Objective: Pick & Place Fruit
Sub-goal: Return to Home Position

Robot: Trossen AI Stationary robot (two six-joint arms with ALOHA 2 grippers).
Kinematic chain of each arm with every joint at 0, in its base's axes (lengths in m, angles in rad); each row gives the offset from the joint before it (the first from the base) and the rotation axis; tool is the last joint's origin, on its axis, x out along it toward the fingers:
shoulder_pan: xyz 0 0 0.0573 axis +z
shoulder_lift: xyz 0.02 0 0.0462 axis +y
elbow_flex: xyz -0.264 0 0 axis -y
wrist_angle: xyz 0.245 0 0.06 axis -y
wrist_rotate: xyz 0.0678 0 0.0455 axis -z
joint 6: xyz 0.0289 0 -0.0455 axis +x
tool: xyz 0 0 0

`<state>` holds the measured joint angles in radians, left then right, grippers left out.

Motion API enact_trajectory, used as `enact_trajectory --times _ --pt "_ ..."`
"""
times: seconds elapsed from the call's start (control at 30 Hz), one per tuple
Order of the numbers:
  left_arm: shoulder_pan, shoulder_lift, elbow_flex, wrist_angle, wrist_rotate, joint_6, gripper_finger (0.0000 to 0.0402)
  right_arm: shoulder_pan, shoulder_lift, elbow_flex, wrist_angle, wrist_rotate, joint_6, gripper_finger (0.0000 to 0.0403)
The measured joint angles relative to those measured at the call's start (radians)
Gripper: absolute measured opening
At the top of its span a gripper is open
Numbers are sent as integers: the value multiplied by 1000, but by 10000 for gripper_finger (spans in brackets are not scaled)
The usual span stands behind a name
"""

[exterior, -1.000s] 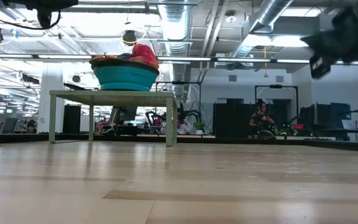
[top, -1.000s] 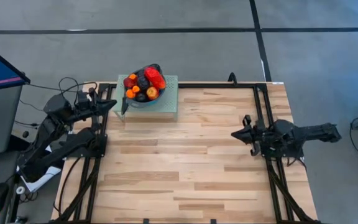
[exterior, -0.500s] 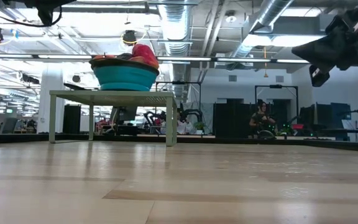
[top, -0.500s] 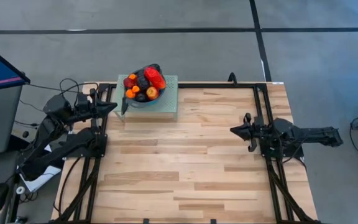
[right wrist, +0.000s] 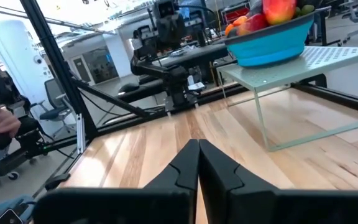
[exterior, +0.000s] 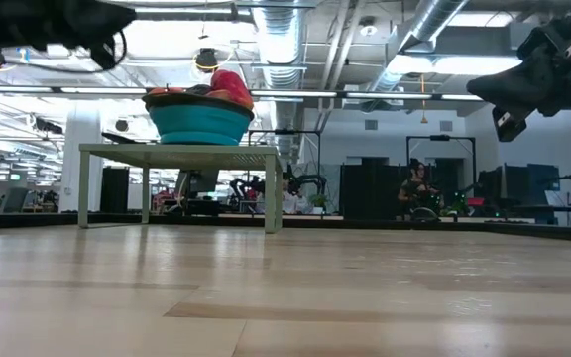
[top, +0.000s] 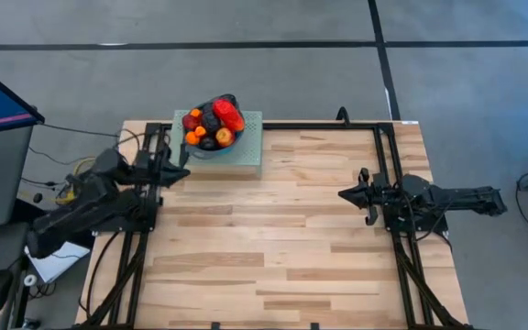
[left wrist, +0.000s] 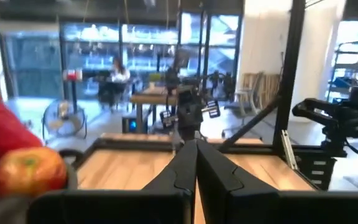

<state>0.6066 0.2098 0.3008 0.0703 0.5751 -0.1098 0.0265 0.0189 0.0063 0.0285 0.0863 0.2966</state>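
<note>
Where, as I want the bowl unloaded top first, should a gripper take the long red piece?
Probably around its middle, across the narrow width, coming straight down: the long red piece lies topmost in the blue bowl.

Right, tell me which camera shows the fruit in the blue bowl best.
The high view: it looks straight down on the fruit, so the whole top of the pile shows. The low view catches only the tops above the bowl rim, the right wrist view a few pieces side-on, the left wrist view two.
</note>
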Motion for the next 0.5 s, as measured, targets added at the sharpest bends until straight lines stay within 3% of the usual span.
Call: enact_trajectory --times 0.13,0.33,0.5 --pt "-41 4 -124 230 -84 0 4 0 0 0 1 0 0 6" --pt "-43 13 -207 246 -106 -27 4 0 0 0 1 0 0 4" --pt "-46 11 -228 247 -110 -269 4 0 0 0 1 0 0 5"
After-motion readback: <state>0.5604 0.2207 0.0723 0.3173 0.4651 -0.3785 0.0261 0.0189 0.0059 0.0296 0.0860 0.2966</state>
